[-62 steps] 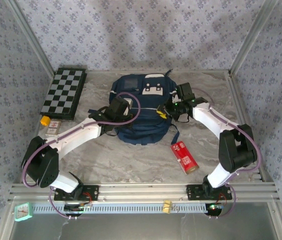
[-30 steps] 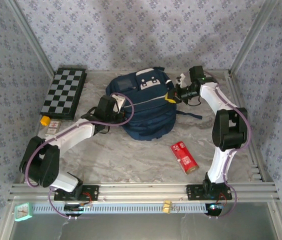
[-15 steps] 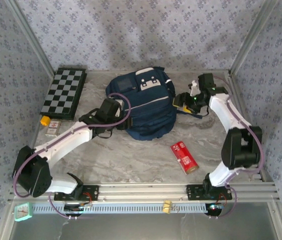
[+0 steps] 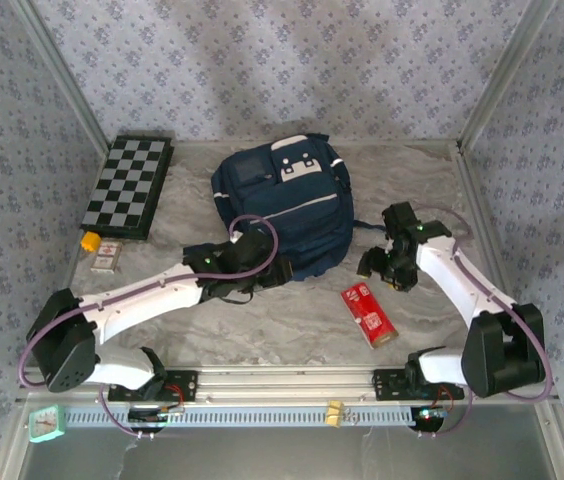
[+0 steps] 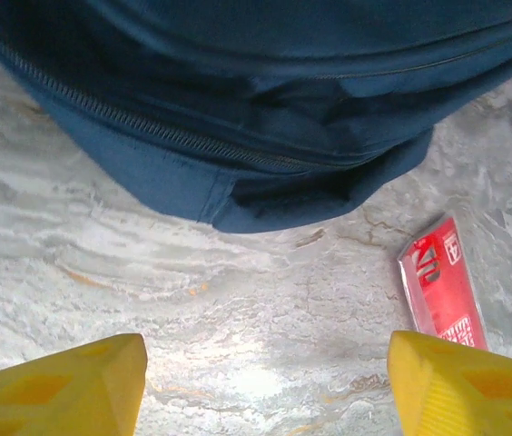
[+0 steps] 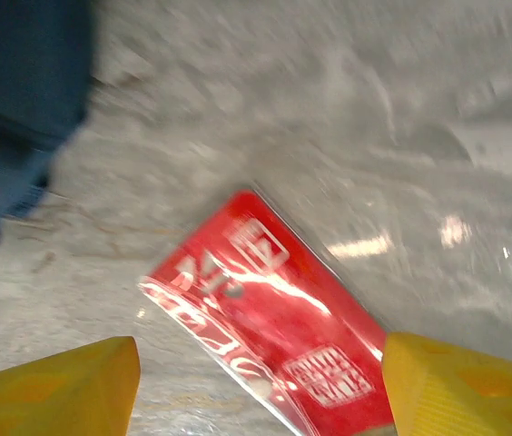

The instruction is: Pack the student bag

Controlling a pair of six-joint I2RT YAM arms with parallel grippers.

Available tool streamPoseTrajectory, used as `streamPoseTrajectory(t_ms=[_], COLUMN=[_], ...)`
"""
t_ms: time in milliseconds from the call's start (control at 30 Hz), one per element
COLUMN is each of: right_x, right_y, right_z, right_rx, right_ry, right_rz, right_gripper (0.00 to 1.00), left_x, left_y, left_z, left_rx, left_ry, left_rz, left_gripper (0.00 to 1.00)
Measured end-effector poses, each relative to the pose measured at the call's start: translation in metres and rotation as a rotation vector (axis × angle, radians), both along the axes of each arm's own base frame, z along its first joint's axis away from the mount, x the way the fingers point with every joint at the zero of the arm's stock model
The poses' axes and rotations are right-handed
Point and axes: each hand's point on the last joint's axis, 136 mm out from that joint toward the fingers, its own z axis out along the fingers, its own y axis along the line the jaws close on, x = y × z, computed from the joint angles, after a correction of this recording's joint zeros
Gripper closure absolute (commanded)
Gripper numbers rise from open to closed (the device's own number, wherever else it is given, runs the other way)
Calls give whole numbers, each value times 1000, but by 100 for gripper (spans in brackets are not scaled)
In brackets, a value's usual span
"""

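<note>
Twin white arms, black at every joint.
Glossy white shells on left arm point(image 4: 137, 289) and right arm point(image 4: 454, 271), bulky black motor housings, lilac cable looped alongside, black base mounts; yellow wedge-shaped fingertips point(image 5: 52, 386) on left gripper point(image 5: 263, 386) and right gripper point(image 6: 259, 381).

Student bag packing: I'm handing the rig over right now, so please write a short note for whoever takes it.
Left gripper: open, empty, by the student bag's near edge.
Right gripper: open, empty, above the red case.
Done: bag lies mid-table; contents unseen.
To do: red case, checkerboard and small box lie outside the bag.
</note>
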Motion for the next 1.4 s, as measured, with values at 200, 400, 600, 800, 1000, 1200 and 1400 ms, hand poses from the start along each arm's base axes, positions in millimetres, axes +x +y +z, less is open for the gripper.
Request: streamPoseTrajectory(t_ms=[200,400,600,800,1000,1200,1400], right_x=[-32,-54,-62,-58,-51,-43,-52], right_y=[-8,-10,0,38,45,11,17], right_z=[-26,-53,-66,-53,-33,-38,-55], right_rx=[-26,-21,29,159,238,241,278], right_ry=[79,134,135,55,-6,9,84], right_rz=[-65,-105,-138,-143,-183,-269,-176], right_gripper=[24,22,22,22,25,31,34], left_x=[-2,-6,-7,-7,-7,-3,-6], left_y=[-12,-23,-39,-52,-71,-108,-143], left_z=[-12,-26,-25,-31,-45,-57,-66], left_rx=[-18,-11,-30,-42,-38,-50,-90], left_ry=[29,58,72,107,153,190,216], left_rz=[32,21,-2,-21,-62,-138,-211], left_gripper=[25,26,34,55,67,71,76])
